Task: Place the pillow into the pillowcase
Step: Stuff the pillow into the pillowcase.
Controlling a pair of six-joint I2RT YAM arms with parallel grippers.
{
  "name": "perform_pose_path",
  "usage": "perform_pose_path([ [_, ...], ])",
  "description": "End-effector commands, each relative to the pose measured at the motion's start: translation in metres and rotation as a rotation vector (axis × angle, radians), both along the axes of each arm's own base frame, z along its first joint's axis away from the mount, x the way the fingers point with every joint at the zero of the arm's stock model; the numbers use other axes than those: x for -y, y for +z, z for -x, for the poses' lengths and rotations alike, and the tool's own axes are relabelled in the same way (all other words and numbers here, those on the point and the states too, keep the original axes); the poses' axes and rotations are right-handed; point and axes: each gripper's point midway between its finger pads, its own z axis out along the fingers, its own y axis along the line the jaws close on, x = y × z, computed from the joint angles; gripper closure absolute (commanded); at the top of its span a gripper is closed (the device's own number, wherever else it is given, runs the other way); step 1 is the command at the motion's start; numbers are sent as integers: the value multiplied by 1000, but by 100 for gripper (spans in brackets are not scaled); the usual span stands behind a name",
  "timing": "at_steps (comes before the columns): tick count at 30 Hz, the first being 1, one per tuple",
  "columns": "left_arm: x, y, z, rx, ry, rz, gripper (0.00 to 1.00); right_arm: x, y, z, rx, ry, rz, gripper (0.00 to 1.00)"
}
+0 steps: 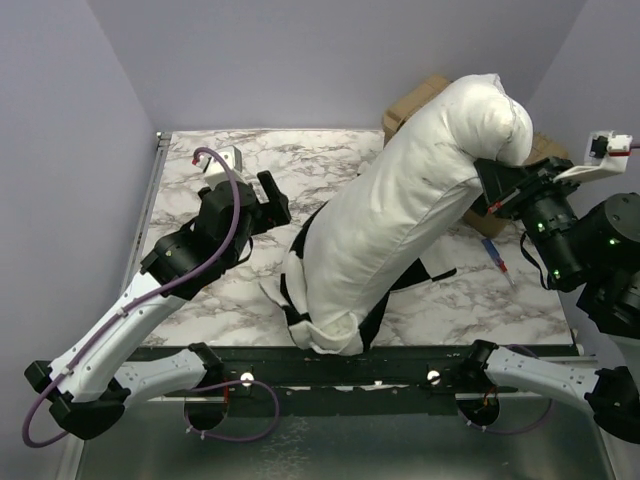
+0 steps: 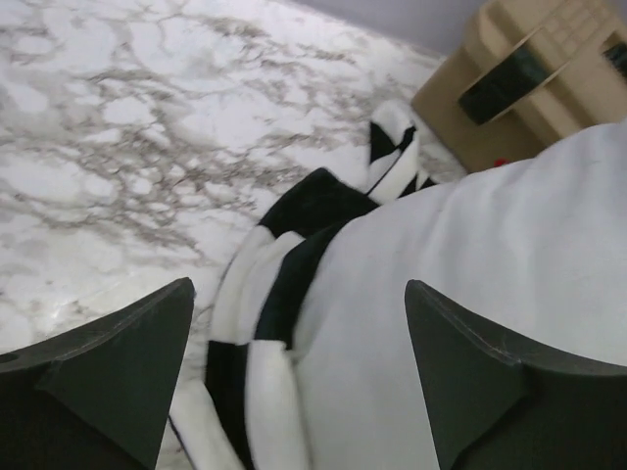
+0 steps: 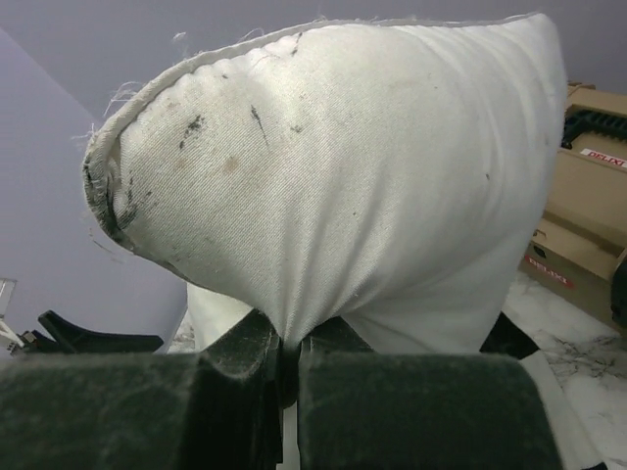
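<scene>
- We see the pillow propped on a slant: its lower end rests on the marble table near the front edge, and its upper end is raised toward the far right.
- Nearly all of the pillow is bare white — by our reading, the insertion has hardly begun.
- The checkered pillowcase lies bunched under and around the pillow's lower part, with folds showing on both sides of it.
- We cannot tell whether the bottom corner sits inside the case's mouth or merely on top of it.
- The right gripper is clamped on a pinch of the pillow's upper end and carries that end in the air.
- The left gripper hangs with its jaws wide apart and nothing between them, high over the bare marble, to the left of the pillow and case.
- What we judge is left: find the case's opening, spread it, and draw the fabric up along the whole length — or feed the pillow down into it.
- A tan toolbox stands behind the pillow at the far edge, apart from the work.
</scene>
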Motion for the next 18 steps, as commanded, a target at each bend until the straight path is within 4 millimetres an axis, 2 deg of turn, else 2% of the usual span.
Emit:
perform_pose_path([
  [1,-35,-48,18,-172,39,-204,10,4,21,2,55,-7,-90,100],
  [4,-31,-74,25,-271,-13,-184,10,5,20,1,51,-14,-88,100],
  [10,12,-136,43,-447,-224,-46,10,8,22,3,54,-17,-87,100],
  [12,20,-154,48,-499,-246,5,10,10,22,4,54,-21,-89,100],
  [14,19,-170,55,-550,-233,34,10,13,23,5,54,-29,-88,100],
  [18,-9,-191,63,-605,-101,63,9,26,20,6,27,-84,-75,100],
])
